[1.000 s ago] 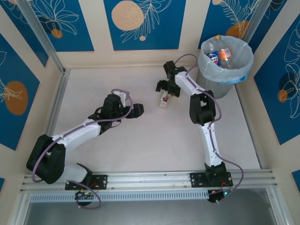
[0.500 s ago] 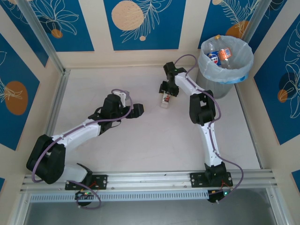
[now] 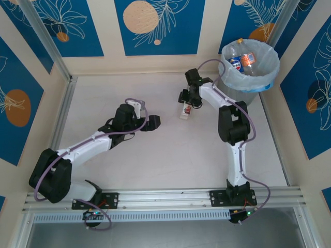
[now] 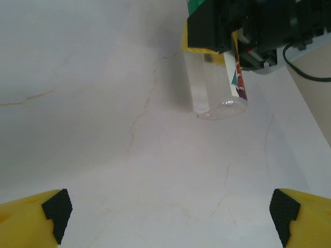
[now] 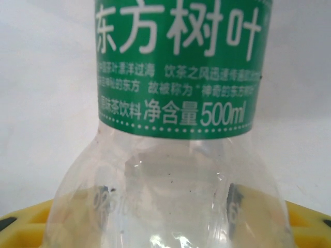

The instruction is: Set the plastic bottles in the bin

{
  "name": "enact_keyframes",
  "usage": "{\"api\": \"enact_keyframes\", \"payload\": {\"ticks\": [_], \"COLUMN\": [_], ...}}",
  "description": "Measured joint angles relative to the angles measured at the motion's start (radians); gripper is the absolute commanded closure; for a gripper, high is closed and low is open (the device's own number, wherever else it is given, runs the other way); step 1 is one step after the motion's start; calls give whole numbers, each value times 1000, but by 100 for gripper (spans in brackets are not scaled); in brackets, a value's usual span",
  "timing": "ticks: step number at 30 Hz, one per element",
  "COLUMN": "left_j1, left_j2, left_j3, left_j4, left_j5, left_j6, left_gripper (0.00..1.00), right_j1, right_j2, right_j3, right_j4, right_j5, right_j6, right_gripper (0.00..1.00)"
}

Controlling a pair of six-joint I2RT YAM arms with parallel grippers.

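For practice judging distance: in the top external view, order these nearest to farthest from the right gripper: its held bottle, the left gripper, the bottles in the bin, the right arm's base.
1. clear bottle, held in the right gripper
2. left gripper, to its left, mid-table
3. bottles in the bin, far right corner
4. right arm's base, near edge
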Motion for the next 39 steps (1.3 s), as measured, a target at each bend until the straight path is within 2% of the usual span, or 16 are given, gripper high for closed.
{"api": "enact_keyframes", "payload": {"ticks": [8, 17, 28, 39], "left_j1": [-93, -190, -201, -201], "left_j2": [62, 163, 150, 135], "left_j3": [131, 269, 246, 235], "left_j4": [-15, -19, -19, -19], "left_j5": [18, 35, 14, -55], "left_j6": [51, 102, 130, 132], "left_gripper": [1, 1, 1, 1], "right_j1": [3, 2, -52, -187], "right_j2": [-241, -410, -584, -623], "right_j3": [-161, -243, -275, -249], "right_j4": [109, 150, 203, 239], "right_j5": [0, -5, -16, -87], "right_j6": [-23, -49, -101, -132], "right_gripper": [57, 58, 59, 59]}}
